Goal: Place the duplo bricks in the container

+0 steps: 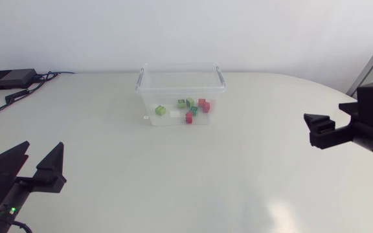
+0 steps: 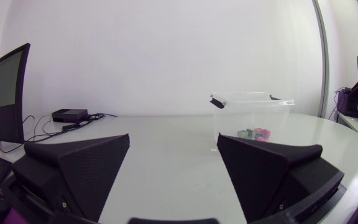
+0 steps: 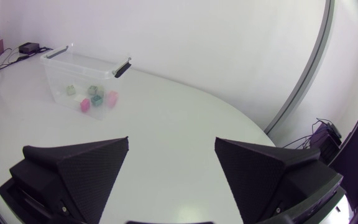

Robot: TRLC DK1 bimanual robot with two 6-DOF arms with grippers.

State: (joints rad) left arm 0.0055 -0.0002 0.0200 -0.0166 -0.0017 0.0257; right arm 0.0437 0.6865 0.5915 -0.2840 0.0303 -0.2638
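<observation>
A clear plastic container point(image 1: 149, 97) with grey handle clips stands at the back middle of the table. Several duplo bricks lie on its floor: a light green one point(image 1: 160, 110), more green ones point(image 1: 186, 102), red ones point(image 1: 203, 104) and a teal one point(image 1: 194, 110). My left gripper point(image 1: 36, 164) rests open and empty at the front left, far from the box. Open and empty too, my right gripper point(image 1: 317, 129) hangs at the right side. In the left wrist view the container point(image 2: 278, 112) is far ahead of the gripper point(image 2: 173, 168). From the right wrist, the container point(image 3: 61, 74) with bricks point(image 3: 95, 94) lies well beyond the gripper point(image 3: 171, 168).
A black box point(image 1: 8, 79) with cables sits at the table's back left corner, also ahead of the left gripper as a black box point(image 2: 70, 115). The table's rounded edge runs behind and to the right of the container.
</observation>
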